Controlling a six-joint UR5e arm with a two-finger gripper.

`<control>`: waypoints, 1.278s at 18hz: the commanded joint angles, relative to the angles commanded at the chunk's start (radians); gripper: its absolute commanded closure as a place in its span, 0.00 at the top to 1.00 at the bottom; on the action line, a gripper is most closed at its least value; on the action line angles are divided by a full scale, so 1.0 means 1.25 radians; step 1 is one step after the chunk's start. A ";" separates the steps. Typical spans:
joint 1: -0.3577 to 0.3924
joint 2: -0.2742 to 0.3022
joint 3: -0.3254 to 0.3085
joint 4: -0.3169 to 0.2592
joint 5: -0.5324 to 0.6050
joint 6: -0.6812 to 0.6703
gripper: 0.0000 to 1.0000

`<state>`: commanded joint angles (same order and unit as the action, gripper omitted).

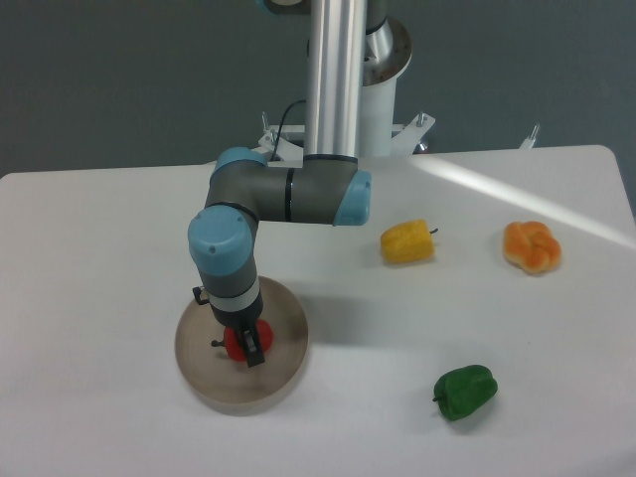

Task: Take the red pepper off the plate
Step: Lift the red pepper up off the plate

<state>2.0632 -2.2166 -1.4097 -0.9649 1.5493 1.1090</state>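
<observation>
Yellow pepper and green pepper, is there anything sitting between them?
No. Between the yellow pepper and the green pepper the camera view shows only bare white table.

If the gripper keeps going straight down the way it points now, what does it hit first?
The gripper points down at the red pepper, already between its fingers, so the pepper comes first, then the plate under it. Whether the fingers already touch it is unclear from this view.
</observation>
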 joint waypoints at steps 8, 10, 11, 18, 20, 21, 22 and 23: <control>0.033 0.043 0.033 -0.051 -0.002 0.038 0.66; 0.058 0.054 0.056 -0.100 -0.002 0.071 0.66; 0.076 0.060 0.060 -0.114 -0.002 0.089 0.66; 0.212 0.079 0.108 -0.212 -0.005 0.295 0.66; 0.251 0.076 0.119 -0.215 -0.005 0.347 0.66; 0.265 0.074 0.124 -0.217 -0.005 0.368 0.66; 0.277 0.070 0.130 -0.217 -0.005 0.392 0.66; 0.298 0.065 0.136 -0.217 -0.005 0.427 0.66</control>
<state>2.4357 -2.1352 -1.2395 -1.2364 1.5432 1.6425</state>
